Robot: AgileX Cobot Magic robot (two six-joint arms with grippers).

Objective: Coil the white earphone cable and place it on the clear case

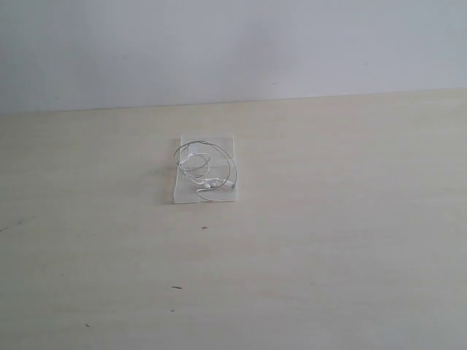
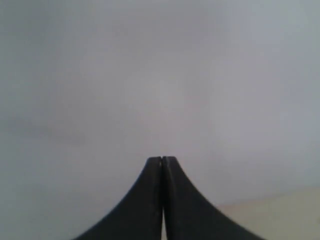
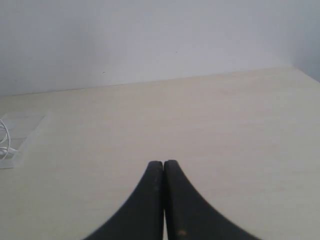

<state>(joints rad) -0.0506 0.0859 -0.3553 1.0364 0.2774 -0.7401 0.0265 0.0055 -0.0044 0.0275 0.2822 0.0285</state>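
White earphone cable lies in loose round loops on top of the clear case, earbuds toward the case's near end. The case itself lies flat on the table, about midway between the side edges and closer to the far edge than to the near one. Its long side runs from near edge to far edge. The coil has no real long axis. The widest loops reach the case's side edges, and I cannot tell whether any wire hangs past them.

Neither arm shows in the exterior view, so both are well apart from the case. My right gripper has its jaws pressed together on nothing. Its wrist view catches the case and a bit of cable far off the line the fingertips point along. My left gripper is likewise clenched and empty, facing mostly wall, with only a sliver of table and no case in its view.

I judge the placement done. If a loop needed tucking, the right arm is the one with the case in sight, and it would have to swing across to it.
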